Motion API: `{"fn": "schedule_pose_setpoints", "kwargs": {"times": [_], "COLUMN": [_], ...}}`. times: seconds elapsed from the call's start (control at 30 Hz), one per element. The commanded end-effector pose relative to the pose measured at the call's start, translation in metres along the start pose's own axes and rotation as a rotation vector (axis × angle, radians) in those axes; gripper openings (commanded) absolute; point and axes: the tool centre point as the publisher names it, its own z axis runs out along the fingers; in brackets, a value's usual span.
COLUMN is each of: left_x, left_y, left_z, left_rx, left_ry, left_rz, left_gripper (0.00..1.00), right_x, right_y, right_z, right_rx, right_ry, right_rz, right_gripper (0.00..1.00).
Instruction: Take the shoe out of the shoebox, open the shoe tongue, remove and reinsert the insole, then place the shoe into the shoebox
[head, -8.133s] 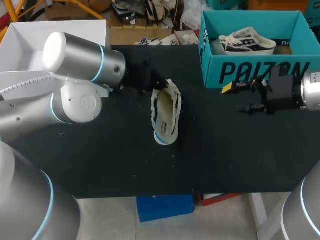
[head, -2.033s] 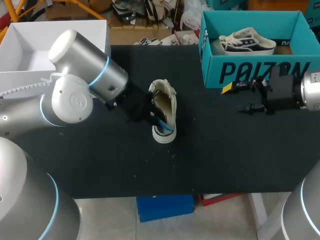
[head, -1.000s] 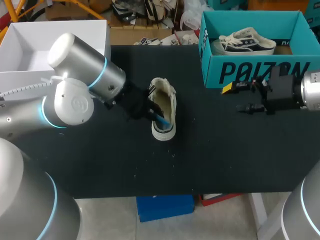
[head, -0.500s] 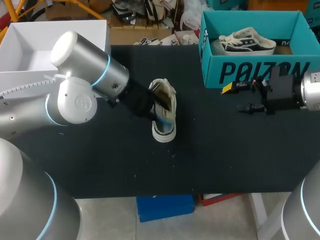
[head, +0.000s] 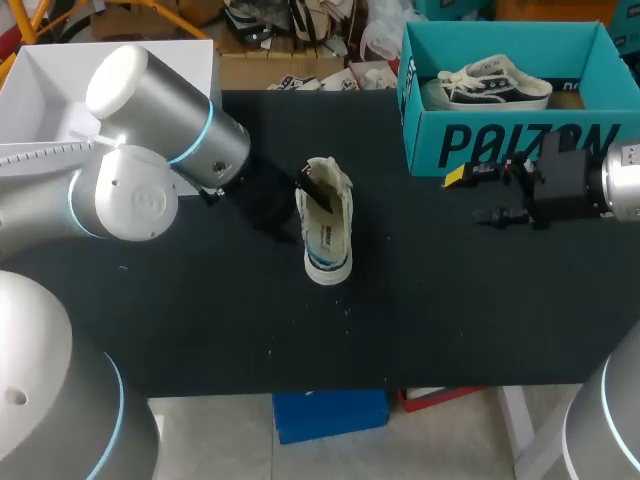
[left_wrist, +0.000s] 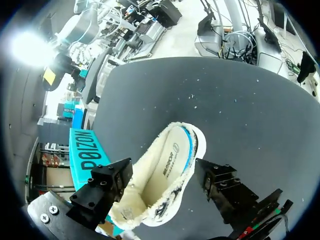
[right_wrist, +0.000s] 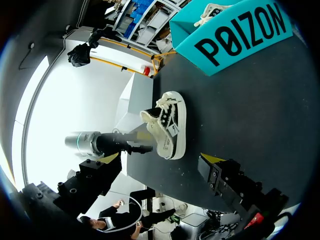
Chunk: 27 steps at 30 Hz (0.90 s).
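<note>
One shoe (head: 327, 225) on table (head: 450, 300), second shoe (head: 495, 82) in shoebox (head: 520, 140); left tool (left_wrist: 162, 174) spread, right tool (head: 468, 197) spread.

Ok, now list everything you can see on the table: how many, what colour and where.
Shoe: one, cream-white with a blue-edged insole, lying mid-table.
Shoebox: one, teal, open, at the table's far right.
Second shoe: one, white and black, inside the shoebox.
White box: one, white, open, at the table's far left edge.
Table: one, black.
Left gripper: one, black, open, the mid-table shoe between its fingers.
Right gripper: one, black with a yellow tip showing, open, empty, in front of the shoebox.
</note>
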Motion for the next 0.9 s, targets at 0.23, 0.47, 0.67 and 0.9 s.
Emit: {"fn": "schedule_pose_setpoints", "kwargs": {"times": [0.23,0.47,0.67,0.9], "left_x": [0.009,0.018,0.020,0.022], "left_y": [-0.004,-0.004,-0.003,-0.002], "left_z": [-0.002,0.009,0.019,0.026], "left_rx": [0.008,0.021,0.036,0.046], "left_ry": [0.141,0.176,0.203,0.220], "left_rz": [0.013,-0.010,-0.012,-0.017], "left_gripper": [0.00,0.00,0.00,0.00], "right_x": [0.000,0.000,0.000,0.000], "right_y": [0.001,0.001,0.001,0.001], "right_z": [0.001,0.001,0.001,0.001], "right_rx": [0.001,0.001,0.001,0.001], "right_ry": [-0.001,-0.001,-0.001,-0.001], "right_rz": [0.001,0.001,0.001,0.001], "right_gripper": [1.00,1.00,1.00,1.00]}}
